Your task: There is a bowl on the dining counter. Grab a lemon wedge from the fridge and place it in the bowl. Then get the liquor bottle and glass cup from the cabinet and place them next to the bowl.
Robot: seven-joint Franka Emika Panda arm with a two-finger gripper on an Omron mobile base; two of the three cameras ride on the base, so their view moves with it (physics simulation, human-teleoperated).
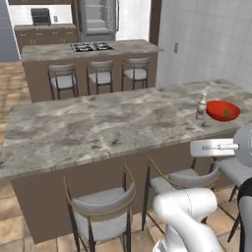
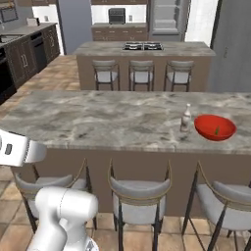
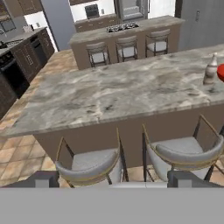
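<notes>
Hand view shows our end effector wide open and holding nothing, raised before the bench, while far ahead to its right the liquor bottle stands just beside the bowl; we think the missing glass cup will be light, slippery and breakable, best held around its sides.

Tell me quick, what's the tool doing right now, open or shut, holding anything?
Tool: open and empty, fingertips spread wide apart, hanging over the stools in front of the dining counter.
</notes>
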